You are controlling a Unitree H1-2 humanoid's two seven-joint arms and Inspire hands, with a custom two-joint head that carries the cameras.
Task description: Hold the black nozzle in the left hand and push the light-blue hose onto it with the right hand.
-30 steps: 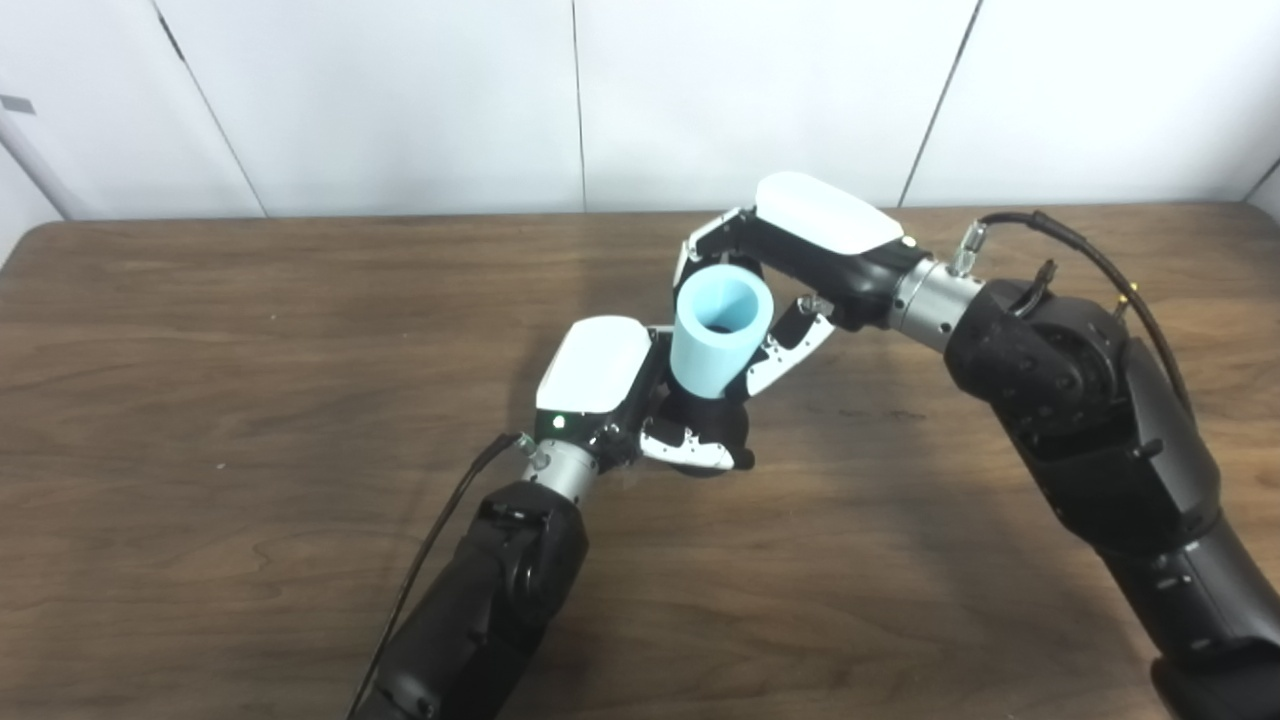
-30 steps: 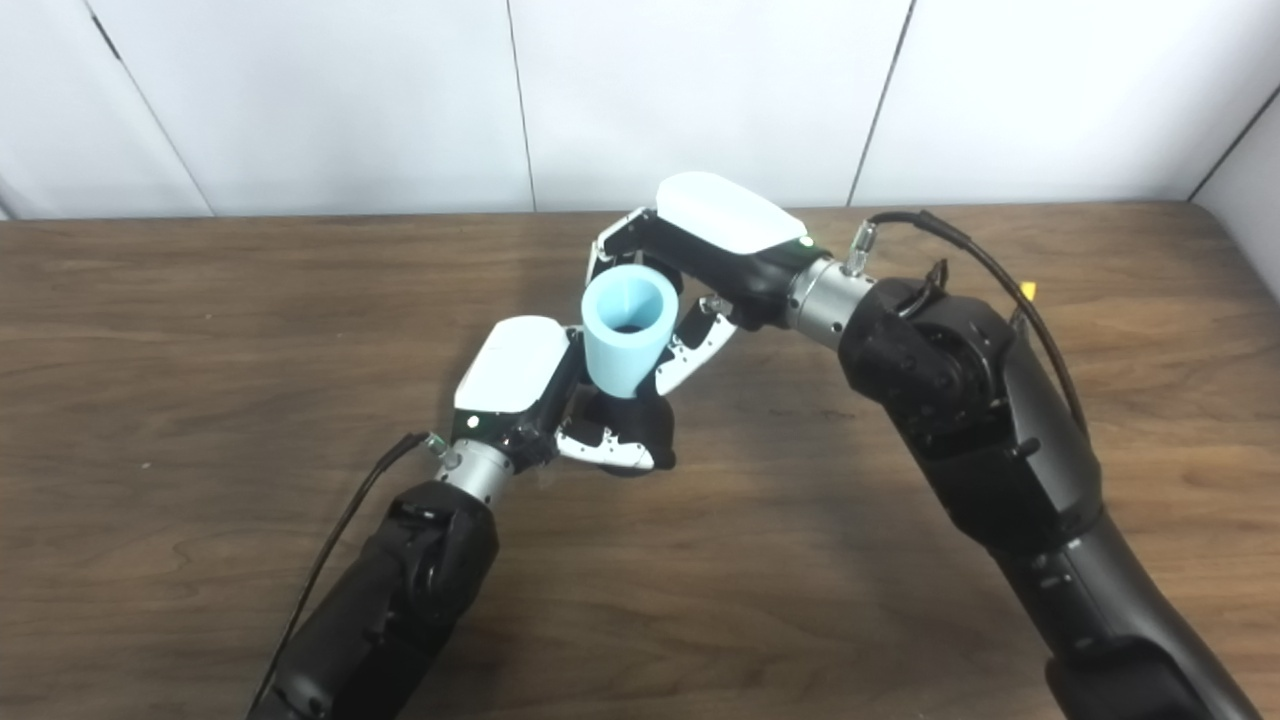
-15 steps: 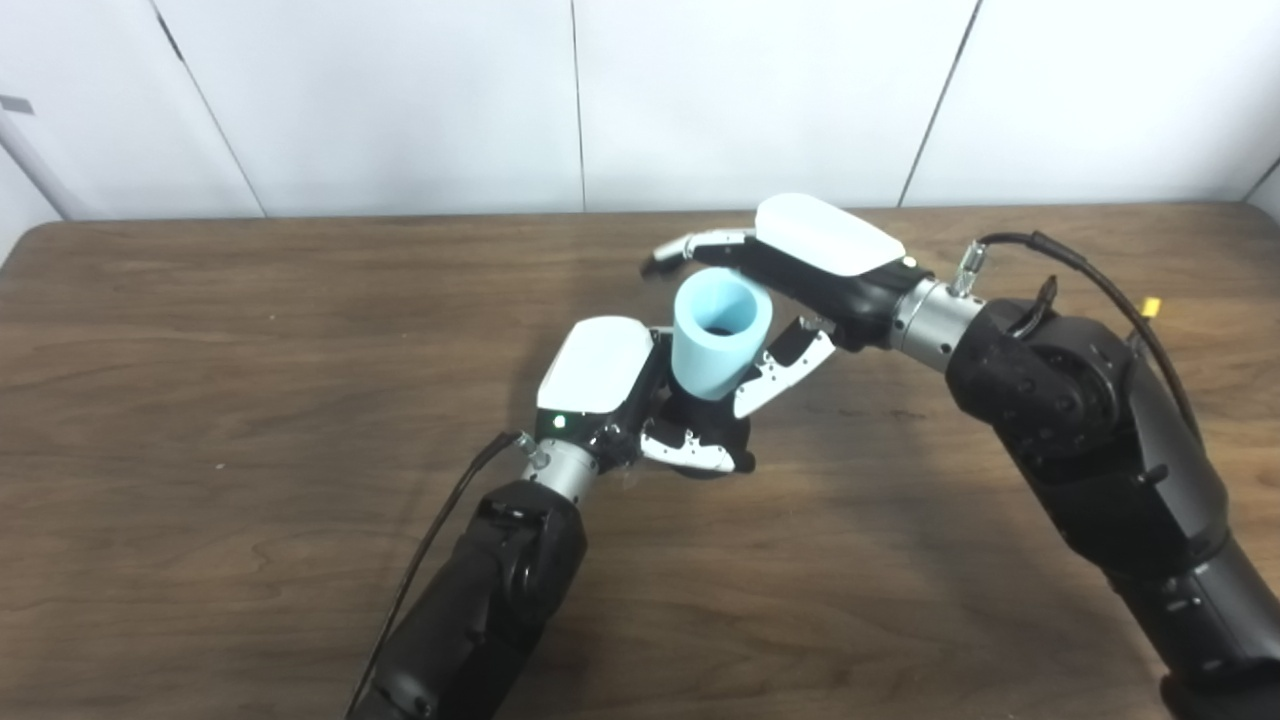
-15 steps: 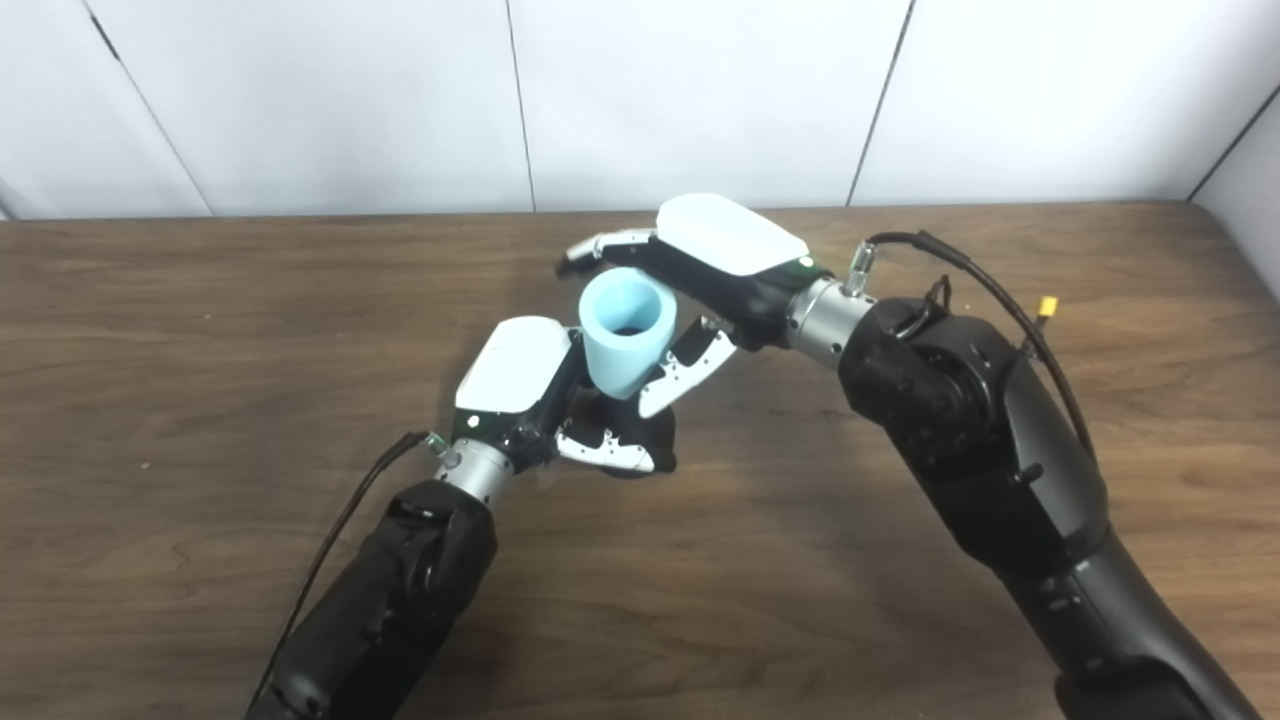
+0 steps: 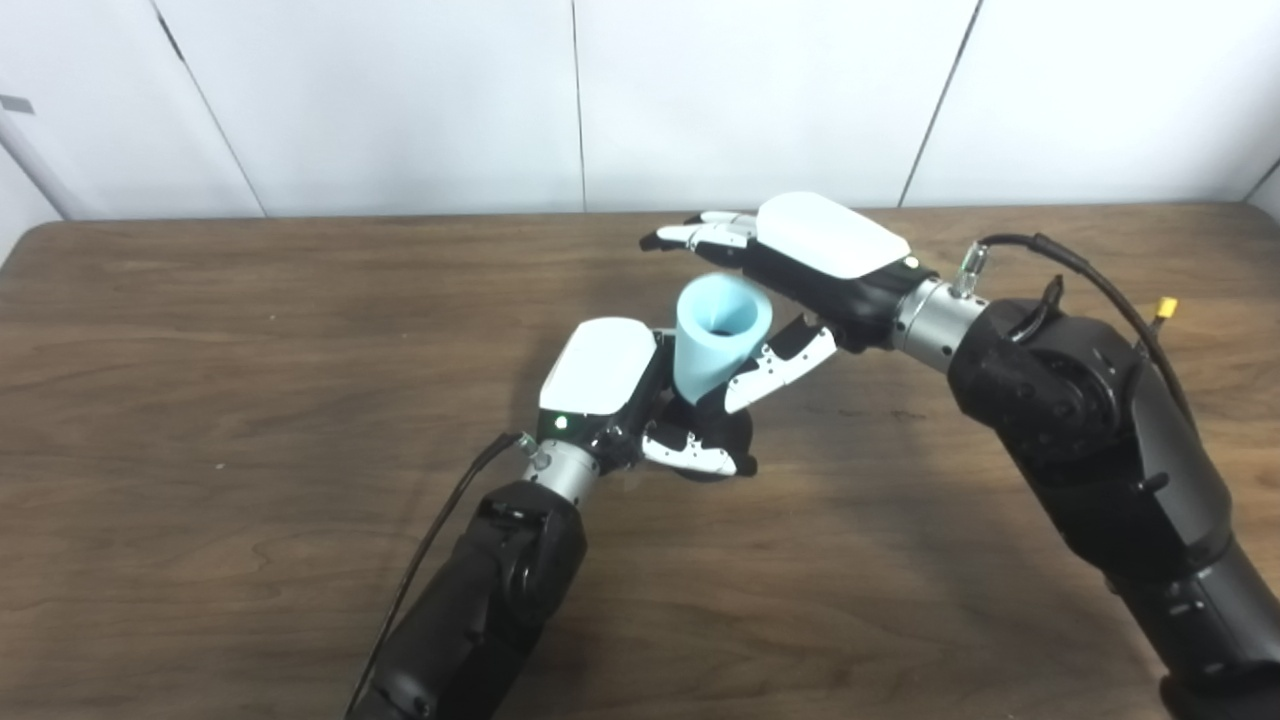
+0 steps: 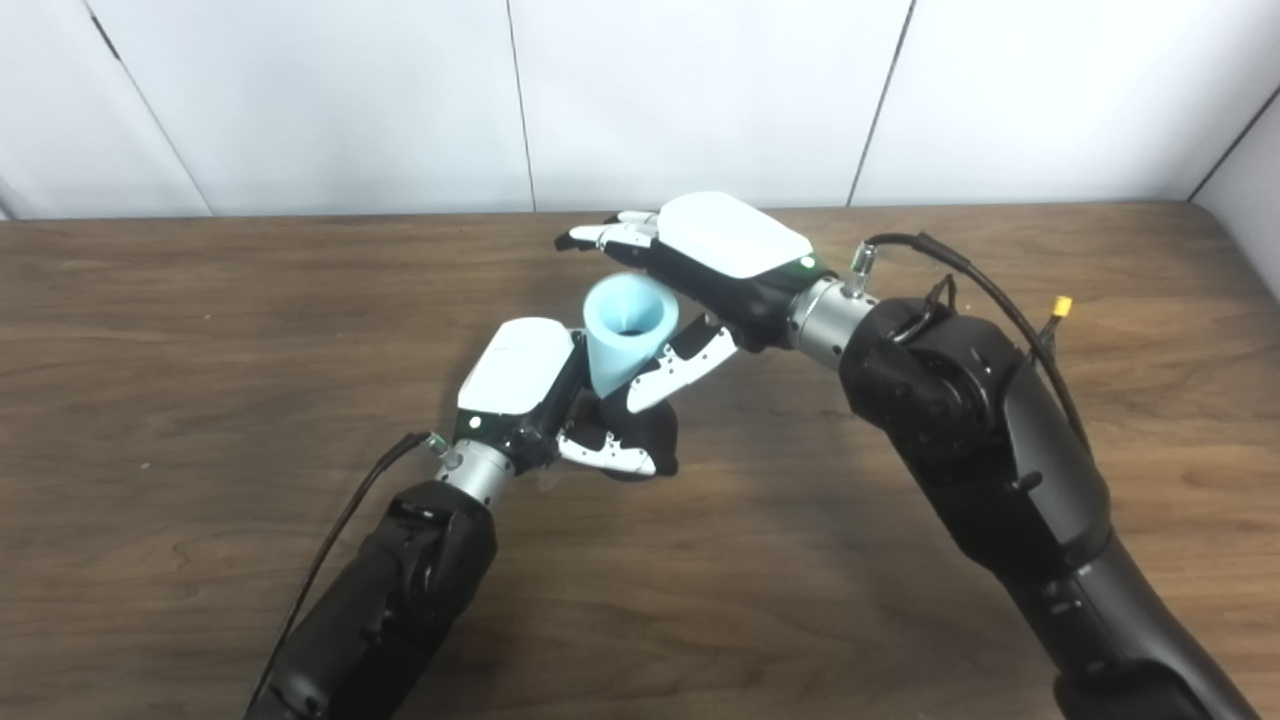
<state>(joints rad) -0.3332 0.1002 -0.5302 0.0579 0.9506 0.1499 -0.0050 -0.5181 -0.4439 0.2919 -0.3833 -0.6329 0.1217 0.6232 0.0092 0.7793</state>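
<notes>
My left hand [image 5: 640, 400] is shut on the black nozzle [image 5: 712, 425], which is mostly hidden by its fingers, near the middle of the table. The light-blue hose [image 5: 716, 332], a short tapered tube with its open mouth up, stands upright on the nozzle; it also shows in the right eye view [image 6: 625, 333]. My right hand [image 5: 800, 262] is open beside and above the hose. Its fingers [image 5: 700, 235] stretch flat over the hose's far side and its thumb [image 5: 775, 357] lies by the hose's right side. I cannot tell whether the thumb touches the hose.
The brown wooden table [image 5: 200, 400] runs across the view, with a white panelled wall behind it. Black cables trail from both wrists, one at the left forearm [image 5: 440, 530] and one at the right [image 5: 1090, 260].
My right hand has opened: its fingers, curled round the hose a second ago, now stretch out flat. The hose stays on the nozzle. My left hand has not moved.
</notes>
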